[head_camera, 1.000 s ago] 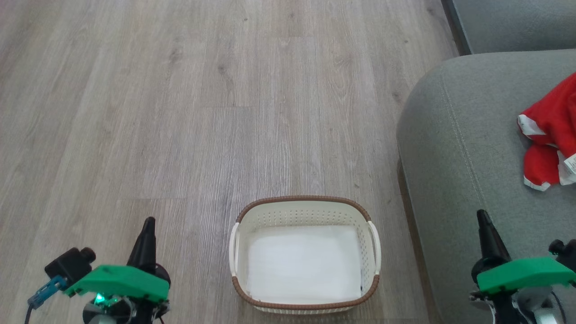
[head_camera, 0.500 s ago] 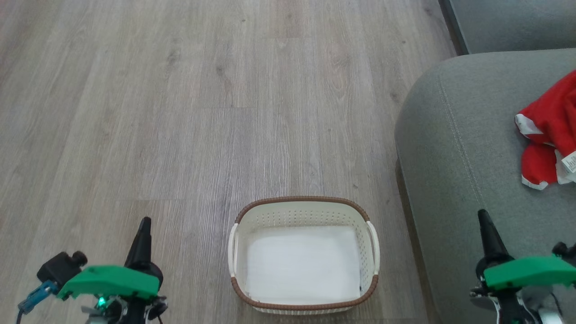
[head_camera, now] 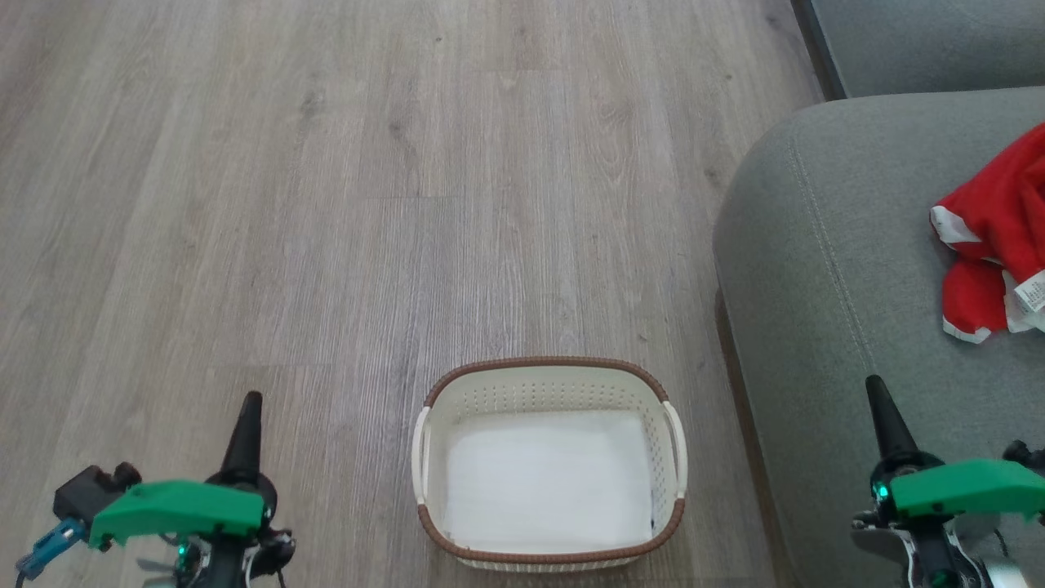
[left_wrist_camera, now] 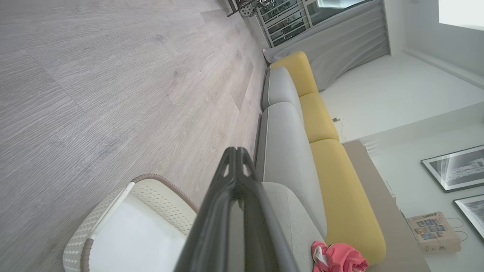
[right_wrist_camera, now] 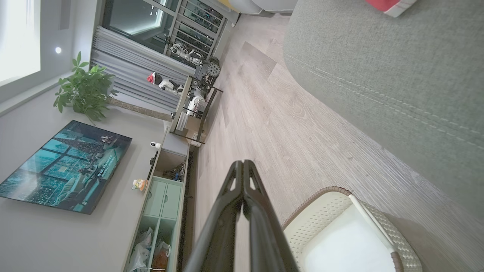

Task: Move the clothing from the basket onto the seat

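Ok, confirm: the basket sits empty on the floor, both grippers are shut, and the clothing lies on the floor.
Wrong: the clothing lies on the seat, not the floor, as the head view shows. The basket is empty; left gripper and right gripper are shut.

Pale grey wood-plank floor (head_camera: pixel 326 204) spreads across the upper left of the head view. In the left wrist view, yellow sofa back cushions (left_wrist_camera: pixel 321 121) run through the centre right, under a grey pleated curtain (left_wrist_camera: pixel 340 41). At the left of the right wrist view are a leafy green potted plant (right_wrist_camera: pixel 85 88) and a mint-green low cabinet (right_wrist_camera: pixel 162 196).
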